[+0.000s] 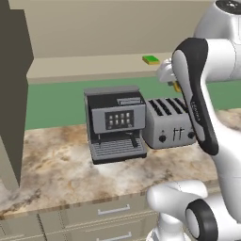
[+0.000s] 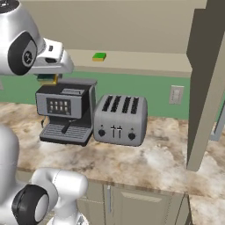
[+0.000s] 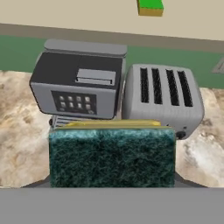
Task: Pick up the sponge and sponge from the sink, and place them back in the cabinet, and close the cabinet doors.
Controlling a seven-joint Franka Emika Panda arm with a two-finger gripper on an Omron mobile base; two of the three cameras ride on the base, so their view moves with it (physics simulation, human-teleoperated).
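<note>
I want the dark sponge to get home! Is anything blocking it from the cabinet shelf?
Nothing visible does. The dark green sponge is held up above the coffee machine and toaster, and the cabinet shelf ahead lies open, with the bright green sponge off to one side.

A mottled brown-and-cream stone tabletop (image 1: 56, 169) runs across the lower half of the frame, carrying a grey-and-black coffee machine (image 1: 115, 122) at centre and a silver four-slot toaster (image 1: 169, 123) just beside it to the right. Above, across the upper part of the frame, the plain beige shelf (image 2: 145, 61) of the cabinet holds a small bright-green-topped sponge (image 2: 99, 56) with a yellow base, lying flat and well apart from the shelf's front edge.
</note>
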